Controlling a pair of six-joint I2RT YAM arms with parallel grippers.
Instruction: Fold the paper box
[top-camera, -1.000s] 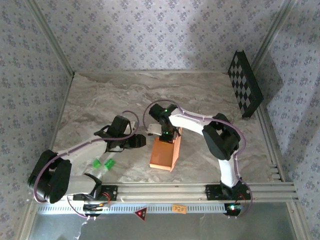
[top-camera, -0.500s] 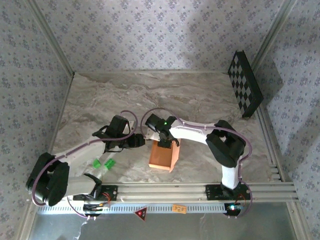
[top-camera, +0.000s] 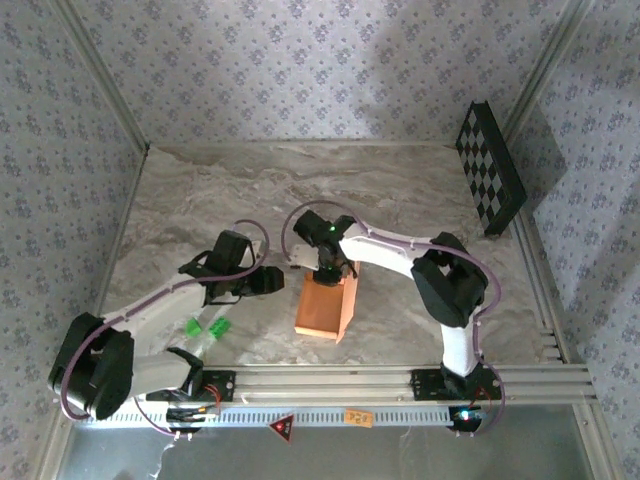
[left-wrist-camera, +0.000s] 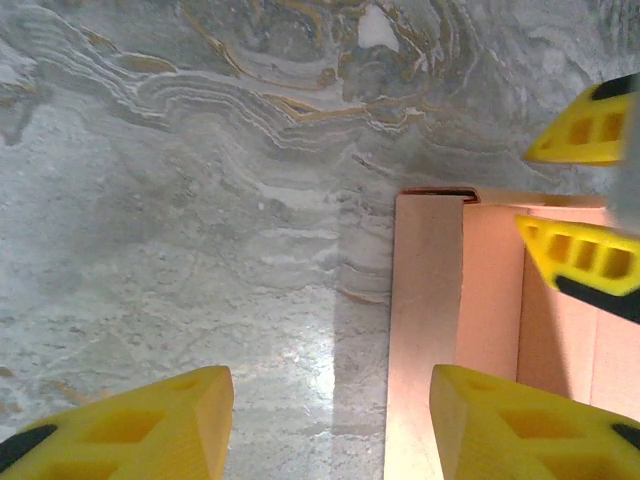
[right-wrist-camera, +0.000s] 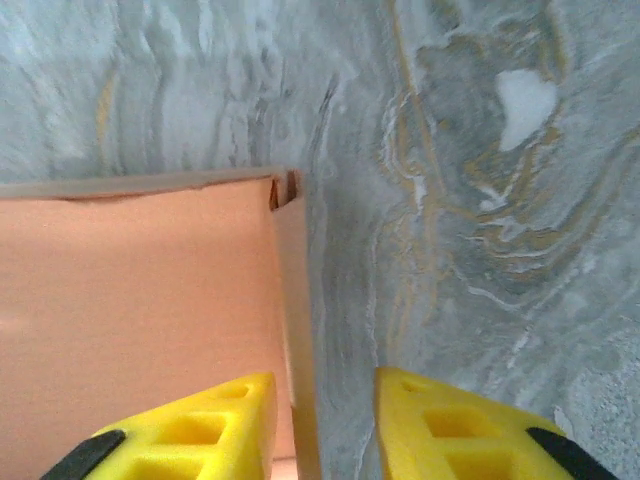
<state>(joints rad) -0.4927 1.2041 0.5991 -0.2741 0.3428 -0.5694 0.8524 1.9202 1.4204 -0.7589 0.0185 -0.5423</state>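
Observation:
The salmon-orange paper box (top-camera: 322, 310) stands open-topped on the marble table, near the front middle. My right gripper (top-camera: 327, 274) reaches down at the box's far end. In the right wrist view its yellow fingers (right-wrist-camera: 190, 430) are open a little and straddle a thin upright wall (right-wrist-camera: 296, 330) of the box, with table showing beside the wall. My left gripper (top-camera: 283, 282) sits just left of the box, part open. In the left wrist view the box's side wall (left-wrist-camera: 425, 330) stands between its fingertips (left-wrist-camera: 530, 425), close to the right one. The right gripper's fingers (left-wrist-camera: 580, 260) show there at the box's far wall.
Two small green pieces (top-camera: 207, 327) lie on the table left of the box, near the left arm. A black-and-white checkerboard panel (top-camera: 490, 168) leans at the far right wall. Aluminium rails (top-camera: 350, 380) run along the front edge.
The right gripper has shifted slightly toward the back and the box has slid a little left. The left gripper has drawn back slightly to the left.

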